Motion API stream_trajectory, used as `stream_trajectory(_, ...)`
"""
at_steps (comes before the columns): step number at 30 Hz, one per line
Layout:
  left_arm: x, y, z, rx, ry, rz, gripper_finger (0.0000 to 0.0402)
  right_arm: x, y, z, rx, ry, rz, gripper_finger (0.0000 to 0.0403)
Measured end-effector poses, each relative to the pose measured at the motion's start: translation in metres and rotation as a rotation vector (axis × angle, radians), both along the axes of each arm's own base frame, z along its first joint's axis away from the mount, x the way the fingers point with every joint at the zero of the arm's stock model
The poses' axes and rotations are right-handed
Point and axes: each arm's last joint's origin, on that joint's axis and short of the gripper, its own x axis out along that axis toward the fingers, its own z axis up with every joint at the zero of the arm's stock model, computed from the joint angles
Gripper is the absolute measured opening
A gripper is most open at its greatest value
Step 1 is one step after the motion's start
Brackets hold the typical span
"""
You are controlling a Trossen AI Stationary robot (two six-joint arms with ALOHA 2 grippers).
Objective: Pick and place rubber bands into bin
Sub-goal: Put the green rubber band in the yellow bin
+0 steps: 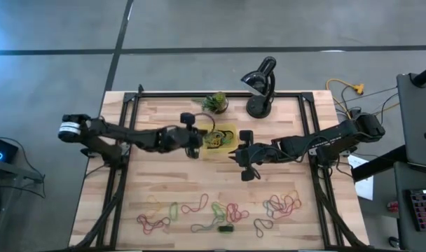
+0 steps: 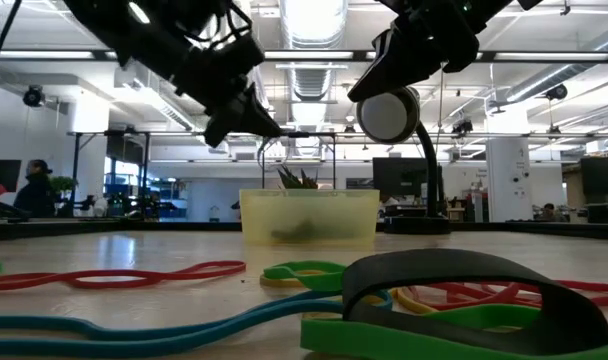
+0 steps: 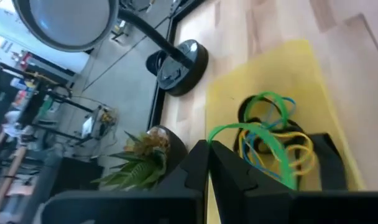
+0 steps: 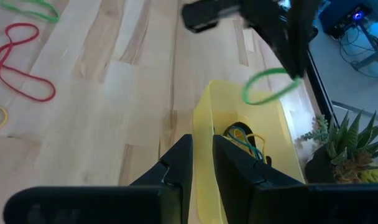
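The translucent-yellow bin (image 1: 227,129) stands on the wooden table at the far middle, with several rubber bands (image 3: 270,140) lying in it. My left gripper (image 1: 197,143) hovers at the bin's left side, shut on a green rubber band (image 4: 268,87) that dangles over the bin. My right gripper (image 4: 202,146) reaches in from the right and hovers empty, slightly open. Many more rubber bands (image 1: 220,210), red, green, yellow and blue, lie loose along the table's near part. My left gripper pinches the green rubber band at one spot of its loop (image 3: 211,133) between its shut fingertips, slanting down from the table's left. The loop hangs slack below the fingers, lifted clear above the bin. My right gripper holds nothing, with its slightly parted fingers in the air above the height of the bin's rim. The fingers slant down from the table's right. The bin rests flat on the table.
A small potted green plant (image 1: 215,103) stands just behind the bin. A black desk lamp (image 1: 260,91) stands at the far edge, right of the plant. Black frame rails (image 1: 122,175) run along the table's sides. Bare wood lies between the bin and the loose bands.
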Motion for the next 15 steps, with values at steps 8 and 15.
stream_trajectory(8,0.008,0.024,-0.016,-0.08,-0.021,-0.028,0.0,0.0,0.0,0.0,0.0,0.002,0.001,0.0057)
stream_trajectory(15,0.02,0.031,-0.036,-0.087,0.026,-0.009,0.0,-0.001,0.0,-0.001,-0.002,0.01,0.001,0.0057)
